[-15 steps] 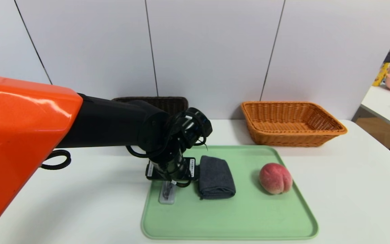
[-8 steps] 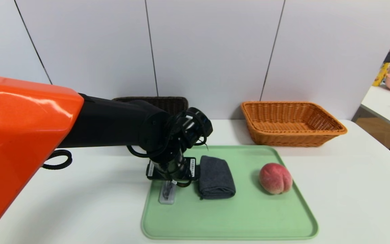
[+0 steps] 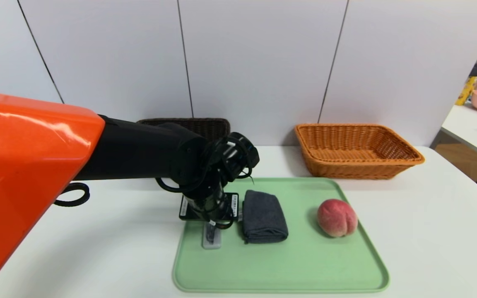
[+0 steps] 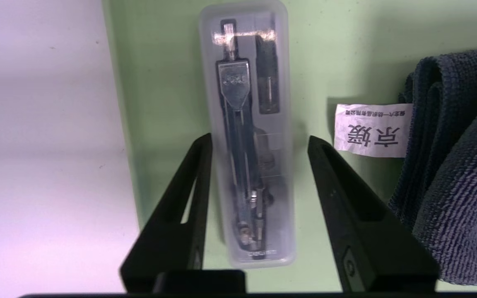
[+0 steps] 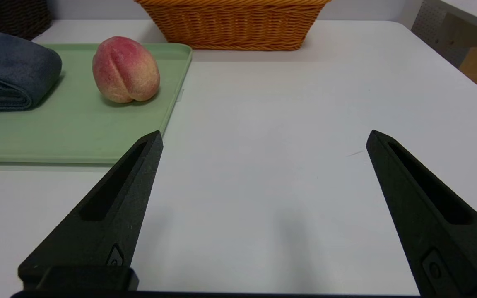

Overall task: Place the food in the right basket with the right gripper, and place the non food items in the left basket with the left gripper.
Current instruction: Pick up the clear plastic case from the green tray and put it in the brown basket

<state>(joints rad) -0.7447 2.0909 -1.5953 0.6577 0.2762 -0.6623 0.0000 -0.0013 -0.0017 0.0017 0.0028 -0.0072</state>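
Observation:
A clear plastic case holding a metal compass lies at the left end of the green tray. My left gripper points down over it. Its jaws straddle the case: one finger touches the case's side, the other finger stands a small gap off. A folded dark cloth lies beside it, and the peach farther right on the tray. My right gripper hovers open and empty over bare table, right of the tray.
The dark brown left basket stands behind my left arm at the wall. At the back right is the orange-tan right basket. A white label sticks out of the cloth near the free finger.
The left jaws have narrowed around the compass case, and the case has slid a little to the right on the tray. Peach and cloth have not moved.

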